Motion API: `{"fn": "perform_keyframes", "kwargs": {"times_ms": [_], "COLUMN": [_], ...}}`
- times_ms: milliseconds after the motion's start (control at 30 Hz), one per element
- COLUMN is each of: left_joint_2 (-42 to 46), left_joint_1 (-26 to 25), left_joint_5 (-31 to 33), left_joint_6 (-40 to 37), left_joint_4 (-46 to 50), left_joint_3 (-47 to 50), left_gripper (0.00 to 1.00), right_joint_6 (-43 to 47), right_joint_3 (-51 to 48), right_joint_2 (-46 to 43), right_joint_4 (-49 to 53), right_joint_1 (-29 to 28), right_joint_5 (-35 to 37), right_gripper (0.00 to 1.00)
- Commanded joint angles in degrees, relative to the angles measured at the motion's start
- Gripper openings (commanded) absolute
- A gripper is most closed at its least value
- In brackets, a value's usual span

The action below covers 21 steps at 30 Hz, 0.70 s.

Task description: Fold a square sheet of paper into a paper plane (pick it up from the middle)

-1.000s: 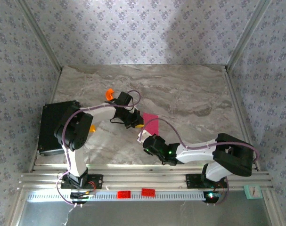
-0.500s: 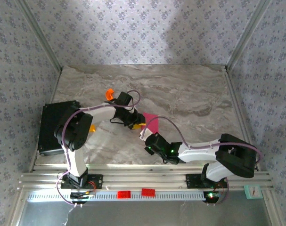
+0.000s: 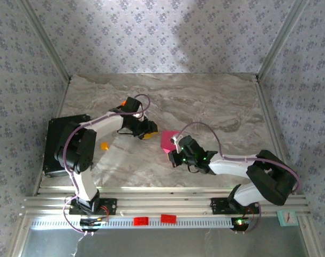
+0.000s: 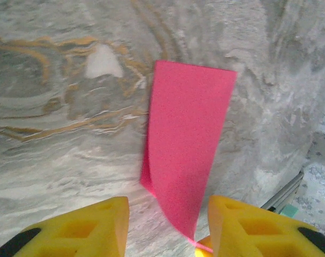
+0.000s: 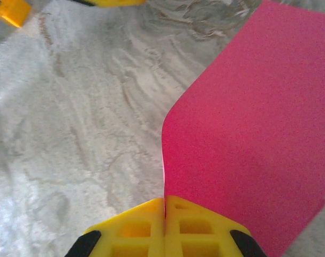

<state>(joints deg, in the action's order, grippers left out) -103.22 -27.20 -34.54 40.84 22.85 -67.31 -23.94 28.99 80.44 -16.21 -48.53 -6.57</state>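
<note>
Right tool (image 5: 164,202) is pressed shut, pinching the near edge of the square sheet of paper (image 5: 248,134); the sheet curls up from the surface (image 3: 216,101) about mid-width, nearer the front edge. Left tool (image 4: 166,201) is spread wide just left of the sheet, holding nothing.

Grey-beige marbled tabletop (image 3: 216,101); floral grey-blue wallpapered walls (image 3: 151,32) on three sides; aluminium rail (image 3: 167,203) at near edge.
</note>
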Motion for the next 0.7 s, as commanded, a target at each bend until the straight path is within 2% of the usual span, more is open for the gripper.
{"fn": "perform_keyframes", "kwargs": {"times_ms": [0, 100, 400, 667], "left_joint_2": [0.0, -2.2, -8.9, -13.4], "left_joint_1": [-2.1, -3.5, -6.4, -7.8], "left_joint_5": [-3.1, -4.0, -5.2, -3.4], "left_joint_6": [-1.0, -2.3, -5.5, -7.3], "left_joint_4": [-0.5, 1.1, 6.0, 7.8], "left_joint_3": [-3.7, -6.2, -12.0, -12.9], "left_gripper": [0.38, 0.33, 0.19, 0.15], "right_joint_6": [-5.9, -7.4, -7.2, -8.5], "right_joint_3": [-1.2, -2.2, -4.5, -4.7], "right_joint_2": [-1.2, -1.2, -1.2, -0.3], "right_joint_4": [-2.6, -4.0, -7.4, -8.0], "right_joint_1": [1.4, 2.5, 0.5, 1.6], "right_joint_5": [-8.5, -10.9, -10.8, -13.7], "right_gripper": [0.00, 0.00, 0.00, 0.00]}}
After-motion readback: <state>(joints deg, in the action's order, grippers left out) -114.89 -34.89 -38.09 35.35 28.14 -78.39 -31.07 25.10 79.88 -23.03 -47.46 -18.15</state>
